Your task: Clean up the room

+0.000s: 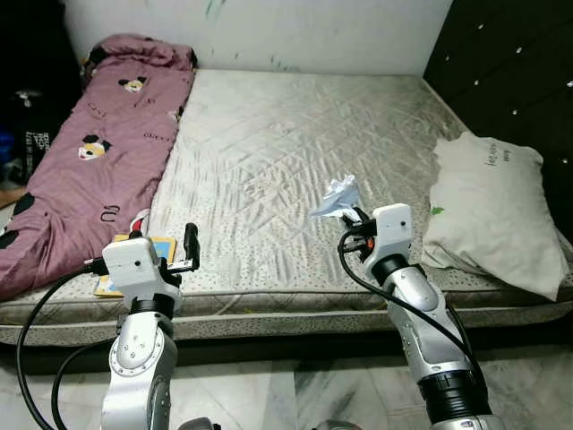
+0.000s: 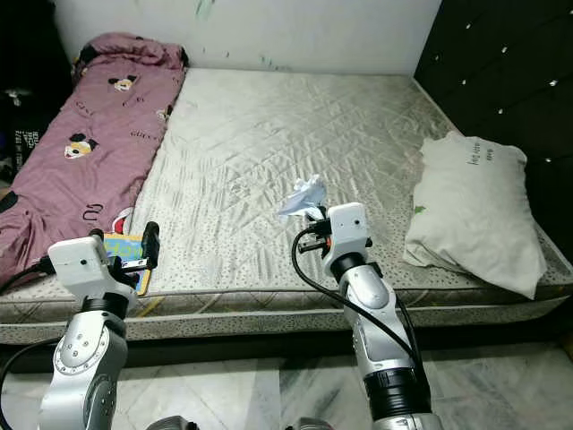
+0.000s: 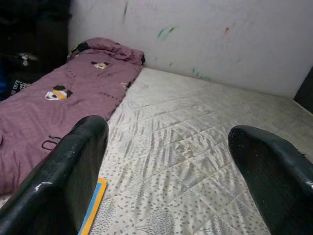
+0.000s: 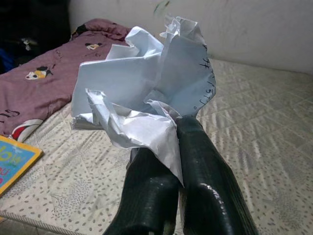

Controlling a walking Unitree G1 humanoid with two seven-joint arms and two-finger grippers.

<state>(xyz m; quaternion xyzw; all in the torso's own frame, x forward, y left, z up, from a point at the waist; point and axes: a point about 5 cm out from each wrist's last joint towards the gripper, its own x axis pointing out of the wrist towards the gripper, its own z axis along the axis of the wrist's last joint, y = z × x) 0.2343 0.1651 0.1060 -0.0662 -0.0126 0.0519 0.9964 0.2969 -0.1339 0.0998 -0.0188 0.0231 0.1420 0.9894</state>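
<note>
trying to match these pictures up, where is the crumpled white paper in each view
Left eye: crumpled white paper right of centre, above the mattress, in the right tool.
Right eye: centre.
Left wrist: no paper here.
Right wrist: large, upper centre.
Shared landmark: purple cartoon-print blanket.

The purple blanket [image 1: 85, 161] carries small dark "GUCCI" lettering among its cartoon mouse prints. The crumpled paper [image 4: 146, 93] bears handwritten marks along one edge, too small to read. The pillow [image 1: 492, 210] has unreadable dark print.
</note>
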